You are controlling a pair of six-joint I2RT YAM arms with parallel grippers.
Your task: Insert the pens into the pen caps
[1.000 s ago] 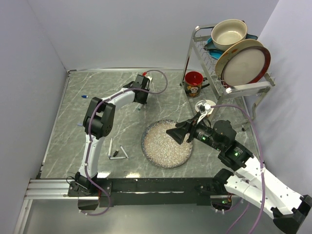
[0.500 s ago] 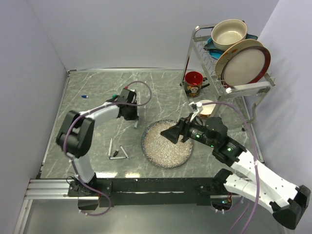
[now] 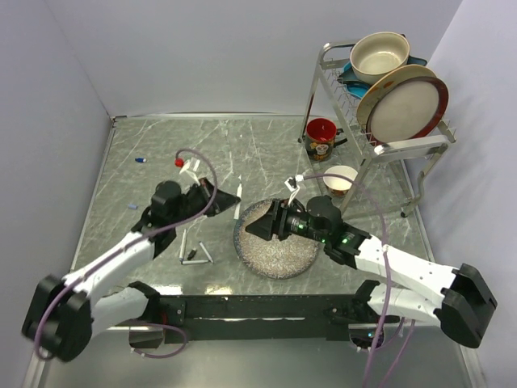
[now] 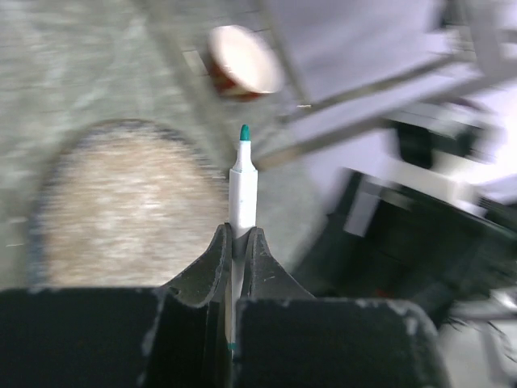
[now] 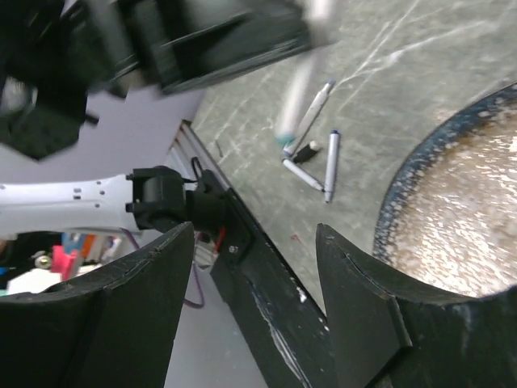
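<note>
Left fingers: clamped on pen; teal tip left exposed so a cap can go on.
Right fingers: apart, empty, above speckled plate.
Spare pens: on surface, left of plate.
Blue cap: far-left surface, not yet collected.

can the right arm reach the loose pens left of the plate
Probably yes: the right gripper is open over the plate, near its left edge, the loose pens lie beyond, nothing between. The left gripper, holding a pen, hovers close.
</note>
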